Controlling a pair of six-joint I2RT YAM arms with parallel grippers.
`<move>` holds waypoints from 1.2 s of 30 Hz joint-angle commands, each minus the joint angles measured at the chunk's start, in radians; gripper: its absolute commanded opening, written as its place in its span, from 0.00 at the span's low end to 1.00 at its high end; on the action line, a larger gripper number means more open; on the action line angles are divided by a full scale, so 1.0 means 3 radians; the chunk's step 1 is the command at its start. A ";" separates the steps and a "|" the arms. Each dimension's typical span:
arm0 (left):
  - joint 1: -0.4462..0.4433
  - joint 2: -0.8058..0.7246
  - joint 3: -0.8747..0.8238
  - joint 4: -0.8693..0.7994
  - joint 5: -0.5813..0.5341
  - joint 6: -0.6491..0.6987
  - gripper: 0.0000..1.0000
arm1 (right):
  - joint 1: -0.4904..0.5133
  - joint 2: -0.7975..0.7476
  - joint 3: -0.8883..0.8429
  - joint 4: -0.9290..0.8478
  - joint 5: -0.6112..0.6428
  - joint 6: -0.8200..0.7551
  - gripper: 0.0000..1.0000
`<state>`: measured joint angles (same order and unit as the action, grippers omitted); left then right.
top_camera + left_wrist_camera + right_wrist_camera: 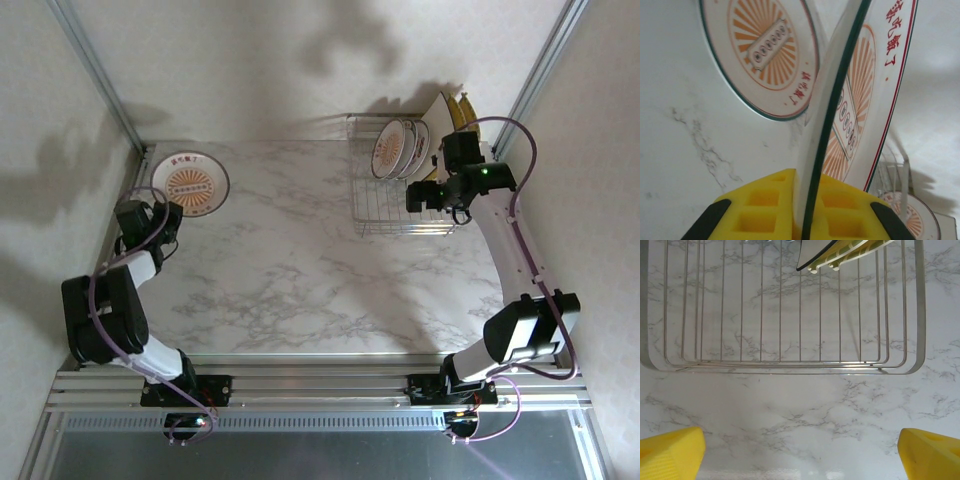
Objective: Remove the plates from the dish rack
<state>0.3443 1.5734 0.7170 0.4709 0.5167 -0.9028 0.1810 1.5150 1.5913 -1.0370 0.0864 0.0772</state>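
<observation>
Left wrist view: my left gripper is clamped on a round plate. The plate stands on edge between my yellow pads, its dark green rim running up and away from me and its orange sunburst face turned to the right. Red characters run along its white border. Beyond it, up and to the left, a second plate of the same pattern lies flat on the marble table. I cannot tell whether the two touch.

From the top external camera, my left gripper sits near the table's far left corner, just beside a round plate there.

The rack is at the far right of the table, well apart from my left arm. Three round plates stand upright in its far end, and behind them the square plates lean, one white and the others yellow.

My right gripper hangs over the rack's right side. In the right wrist view its fingers are spread wide, holding nothing. Below them lie bare marble and the rack edge, with the square plates poking in at the top.
</observation>
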 commanded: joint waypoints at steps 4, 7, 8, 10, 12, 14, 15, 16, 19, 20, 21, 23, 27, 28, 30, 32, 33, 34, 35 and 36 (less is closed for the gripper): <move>0.0046 0.0440 0.0415 0.0508 -0.0148 -0.0103 0.00 | -0.0019 0.0108 0.0075 -0.0034 0.0044 -0.0008 0.99; 0.0044 0.0633 0.0539 0.0529 -0.0182 -0.0125 0.00 | -0.0018 0.0147 0.0085 -0.0036 0.0060 0.0006 0.99; 0.0044 0.0694 0.0578 0.0523 -0.0207 -0.0129 0.00 | -0.0015 0.0159 0.0097 -0.0041 0.0056 0.0012 0.99; 0.0044 0.0789 0.0651 0.0511 -0.0229 -0.0150 0.00 | -0.0019 0.0179 0.0125 -0.0038 0.0057 0.0023 0.99; 0.0044 0.0861 0.0719 0.0468 -0.0265 -0.0135 0.00 | -0.0019 0.0198 0.0151 -0.0039 0.0064 0.0024 0.99; 0.0044 0.0917 0.0775 0.0414 -0.0313 -0.0137 0.00 | -0.0017 0.0216 0.0176 -0.0043 0.0060 0.0026 0.99; 0.0044 0.0942 0.0806 0.0393 -0.0335 -0.0142 0.00 | -0.0016 0.0222 0.0181 -0.0040 0.0060 0.0029 0.99; 0.0036 0.0973 0.0849 0.0355 -0.0345 -0.0138 0.00 | -0.0011 0.0232 0.0182 -0.0037 0.0055 0.0027 0.99; 0.0034 0.1073 0.0979 0.0247 -0.0367 -0.0104 0.00 | -0.0010 0.0247 0.0178 -0.0017 0.0046 0.0034 0.99; 0.0034 0.1102 0.1025 0.0206 -0.0374 -0.0079 0.00 | -0.0003 0.0254 0.0177 -0.0013 0.0037 0.0037 0.99; 0.0030 0.1132 0.1064 0.0175 -0.0380 -0.0066 0.00 | -0.0004 0.0258 0.0177 -0.0010 0.0029 0.0034 0.99; 0.0031 0.1198 0.1137 0.0112 -0.0384 -0.0051 0.00 | 0.0002 0.0274 0.0177 -0.0003 0.0024 0.0035 0.99; 0.0011 0.1311 0.1269 -0.0029 -0.0385 0.0005 0.00 | 0.0002 0.0293 0.0187 0.0017 0.0021 0.0036 0.99; 0.0005 0.1332 0.1288 -0.0049 -0.0383 0.0015 0.00 | 0.0003 0.0298 0.0190 0.0023 0.0019 0.0039 0.99; -0.0005 0.1369 0.1319 -0.0101 -0.0383 0.0040 0.00 | 0.0005 0.0309 0.0192 0.0031 0.0016 0.0039 0.99; -0.0012 0.1399 0.1338 -0.0132 -0.0395 0.0059 0.00 | 0.0003 0.0314 0.0175 0.0048 0.0006 0.0039 0.99; -0.0017 0.1415 0.1345 -0.0143 -0.0405 0.0064 0.00 | 0.0002 0.0314 0.0163 0.0056 -0.0001 0.0039 0.99; -0.0022 0.1435 0.1352 -0.0149 -0.0404 0.0068 0.00 | 0.0005 0.0318 0.0157 0.0066 -0.0004 0.0034 0.99; -0.0025 0.1450 0.1356 -0.0145 -0.0394 0.0069 0.00 | 0.0002 0.0319 0.0145 0.0078 -0.0008 0.0034 0.99; -0.0030 0.1469 0.1361 -0.0146 -0.0388 0.0069 0.00 | 0.0005 0.0319 0.0129 0.0094 -0.0027 0.0034 0.99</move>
<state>0.3420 1.9984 1.0843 0.4046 0.4030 -0.9028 0.1810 1.5997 1.6196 -1.0283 0.0853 0.0814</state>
